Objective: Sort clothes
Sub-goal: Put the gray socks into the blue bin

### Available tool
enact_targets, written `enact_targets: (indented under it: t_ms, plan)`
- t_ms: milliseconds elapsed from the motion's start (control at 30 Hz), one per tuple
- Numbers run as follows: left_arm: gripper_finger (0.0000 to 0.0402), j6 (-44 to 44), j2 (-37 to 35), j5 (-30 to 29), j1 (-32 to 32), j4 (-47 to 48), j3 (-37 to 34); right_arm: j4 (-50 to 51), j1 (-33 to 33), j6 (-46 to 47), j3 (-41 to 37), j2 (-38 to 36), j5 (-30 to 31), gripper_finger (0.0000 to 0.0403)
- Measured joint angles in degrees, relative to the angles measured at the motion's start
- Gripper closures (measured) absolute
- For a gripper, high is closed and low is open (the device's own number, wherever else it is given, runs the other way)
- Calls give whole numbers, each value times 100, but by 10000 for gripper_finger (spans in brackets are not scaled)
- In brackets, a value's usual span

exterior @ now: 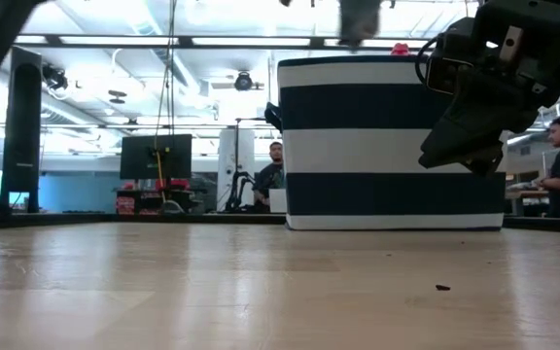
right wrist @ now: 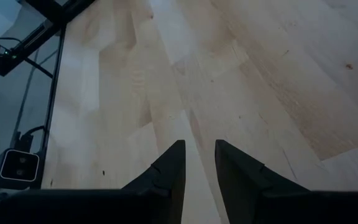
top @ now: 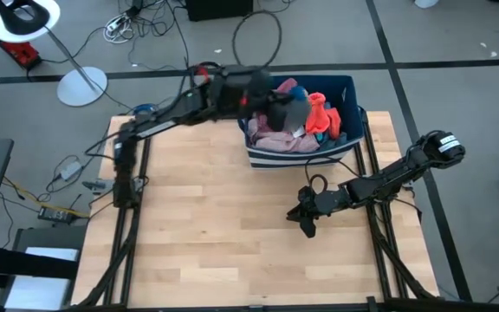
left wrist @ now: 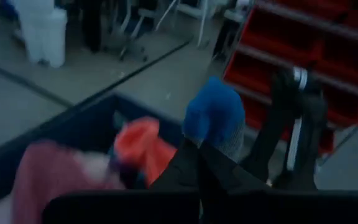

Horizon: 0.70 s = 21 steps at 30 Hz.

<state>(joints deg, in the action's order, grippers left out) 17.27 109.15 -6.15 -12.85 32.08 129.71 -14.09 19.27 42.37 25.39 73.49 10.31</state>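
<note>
A dark blue bin with white stripes (top: 301,158) stands at the table's far right and holds several clothes, among them a red-orange one (top: 321,117) and a pink one (top: 277,140). My left gripper (top: 262,94) is above the bin's left part, shut on a dark grey garment (top: 286,110). That garment also shows above the bin's rim in the low view (exterior: 360,19). A bright blue cloth (left wrist: 215,115) shows just past the fingers; I cannot tell whether it is held. My right gripper (top: 306,224) hangs over bare table in front of the bin, empty, its fingers a narrow gap apart (right wrist: 196,163). My left gripper holds the dark grey garment (left wrist: 197,163) from the side, over the bin. The gripper's own body and the dark cloth hide the place of contact, so which part it has cannot be told. The garment hangs below the gripper, above the other clothes.
The bin's striped wall (exterior: 387,146) fills the middle of the low view. Bare wooden table (top: 197,225) lies to the left of the bin and in front of it. Dark frame rails (top: 128,186) run along both table sides. Two people (exterior: 272,175) show beyond the table.
</note>
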Motion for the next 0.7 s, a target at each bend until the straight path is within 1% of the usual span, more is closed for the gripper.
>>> enact_targets:
  t_ms: [100, 167, 233, 367, 433, 600, 700]
  plan:
    - [401, -75, 528, 133, -160, -327, 532, -2, 0, -2, 0, 0, 0, 314]
    - [401, -77, 698, 145, -285, -724, 433, -2, 0, -5, 0, 0, 0, 314]
    - [401, -76, 859, 152, -418, -836, 331, 2, 0, -48, 0, 0, 0, 314]
    - [401, -8, 1265, 232, -646, -615, 321, 18, 0, -59, 0, 0, 0, 314]
    - [401, 87, 1511, 445, -701, -493, 321, 18, 3, -58, 0, 0, 0, 314]
    - [401, 472, 2115, 1223, -760, -353, 314, 31, 12, -42, 0, 0, 0, 314]
    - [401, 843, 2443, 1376, -778, -93, 315, 32, 13, -42, 0, 0, -20, 314]
